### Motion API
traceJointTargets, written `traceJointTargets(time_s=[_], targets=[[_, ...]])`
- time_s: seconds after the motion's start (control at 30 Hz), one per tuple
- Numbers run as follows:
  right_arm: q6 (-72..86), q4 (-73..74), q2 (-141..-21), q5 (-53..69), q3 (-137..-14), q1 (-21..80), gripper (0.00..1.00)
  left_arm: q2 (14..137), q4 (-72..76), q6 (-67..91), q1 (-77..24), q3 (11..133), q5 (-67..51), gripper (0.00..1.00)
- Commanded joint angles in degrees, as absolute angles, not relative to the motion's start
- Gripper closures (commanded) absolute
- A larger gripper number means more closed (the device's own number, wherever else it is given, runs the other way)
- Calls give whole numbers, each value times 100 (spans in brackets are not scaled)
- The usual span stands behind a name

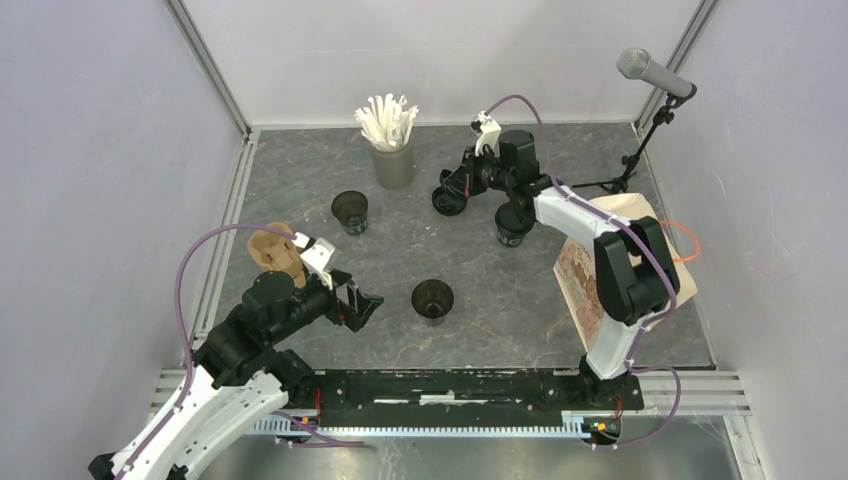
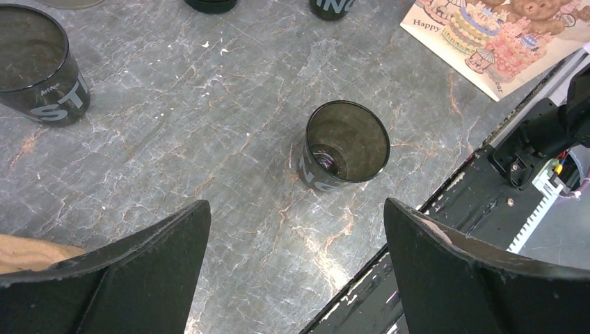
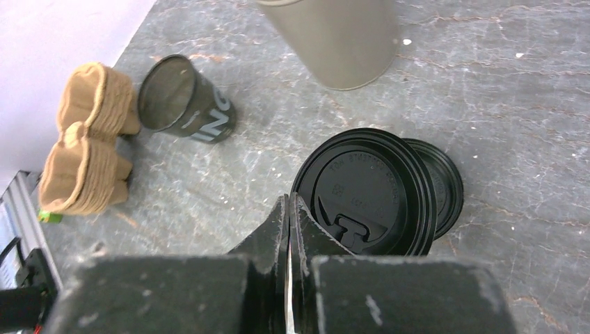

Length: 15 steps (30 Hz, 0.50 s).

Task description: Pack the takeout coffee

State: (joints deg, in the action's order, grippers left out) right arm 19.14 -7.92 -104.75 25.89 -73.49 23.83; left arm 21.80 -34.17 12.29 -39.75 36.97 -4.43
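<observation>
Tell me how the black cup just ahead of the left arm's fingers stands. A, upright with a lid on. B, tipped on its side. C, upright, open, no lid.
C: the black cup stands upright on the table, its mouth open and lidless, ahead of the left fingers, which are spread apart.

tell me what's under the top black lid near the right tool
The top lid covers most of a second black lid, whose right edge peeks out. Anything else beneath is hidden.
</observation>
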Motion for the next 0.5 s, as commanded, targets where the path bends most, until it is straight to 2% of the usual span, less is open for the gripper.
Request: traceJointTargets(time_s=[0.0,0.33,0.47], targets=[[1809,-732,-9766,3089,-7080,2359,100,2277,-3225,984,-3977,3796,-411,0],[2000,-843,-7932,4158,-5690,2589,100,2023,-2153,19,-3973,3731,-1145,2],[2248,-1021,-7154,4600,-5097,3043,100,2263,-1580,-1366,-3984,3786,-1930,4]])
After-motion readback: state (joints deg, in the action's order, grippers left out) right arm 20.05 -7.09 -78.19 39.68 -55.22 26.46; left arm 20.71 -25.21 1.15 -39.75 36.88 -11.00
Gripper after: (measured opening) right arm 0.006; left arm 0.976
